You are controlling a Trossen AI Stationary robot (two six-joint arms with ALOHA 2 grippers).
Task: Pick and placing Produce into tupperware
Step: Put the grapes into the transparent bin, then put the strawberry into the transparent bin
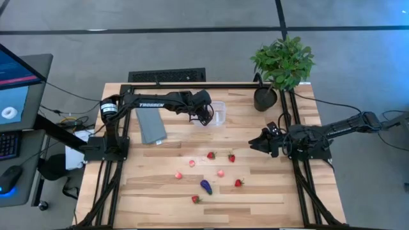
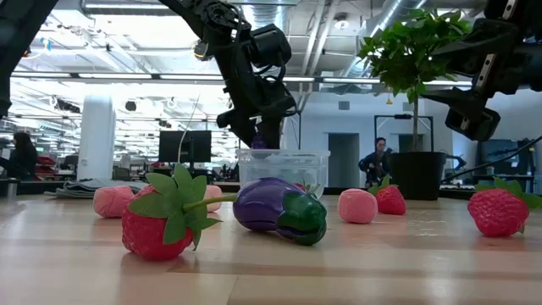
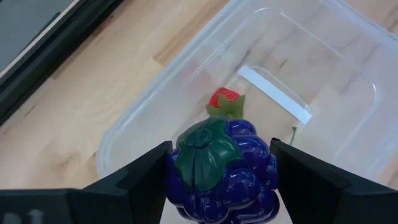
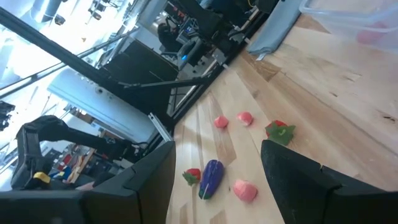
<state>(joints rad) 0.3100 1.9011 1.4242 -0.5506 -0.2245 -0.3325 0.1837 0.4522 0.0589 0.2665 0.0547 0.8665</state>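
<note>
Left gripper (image 3: 221, 171) over clear tupperware (image 1: 218, 113), fingers flanking purple grape bunch (image 3: 222, 174); grasp uncertain. Right gripper (image 1: 259, 142) released, idle. Strawberries (image 1: 231, 157) scattered on wooden table (image 1: 268, 191). Office behind.

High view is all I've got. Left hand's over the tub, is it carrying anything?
Observer: Yes. The left hand has a purple piece, grape-like with a green leaf, between its fingers, right above the tupperware.
Operator: Tupperware empty?
Observer: No. One strawberry lies on its floor, below the purple piece.
Operator: Right hand?
Observer: The right hand hangs open over the right side of the table, with nothing between its fingers.
</note>
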